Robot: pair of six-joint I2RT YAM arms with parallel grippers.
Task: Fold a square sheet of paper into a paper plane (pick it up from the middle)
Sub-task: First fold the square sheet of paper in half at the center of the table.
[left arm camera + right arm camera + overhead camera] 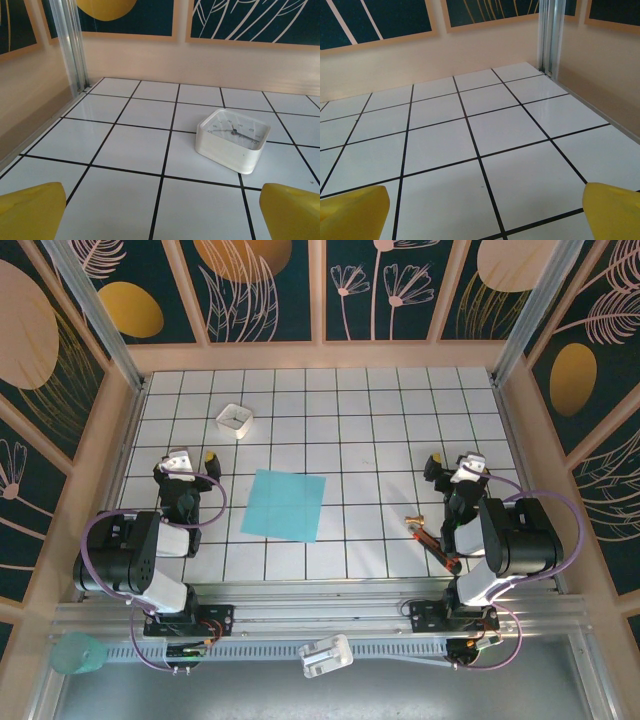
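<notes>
The square sheet of paper (284, 505) is turquoise-blue and lies flat and unfolded on the gridded table, between the two arms, nearer the left one. The paper plane is out of view. My left gripper (192, 456) stands open to the left of the sheet, apart from it, with nothing between its yellow fingers (31, 210); in its wrist view the gripper (162, 215) looks over tiles with a small white clock on them. To the right of the sheet my right gripper (450, 464) is open too, and between its spread fingertips (612, 212) the gripper (482, 212) has only table.
A small white square clock (234, 419) sits behind the left gripper, seen close in the left wrist view. A red-and-black pen-like tool (435, 540) lies by the right arm. Walls (130, 410) enclose the table on three sides.
</notes>
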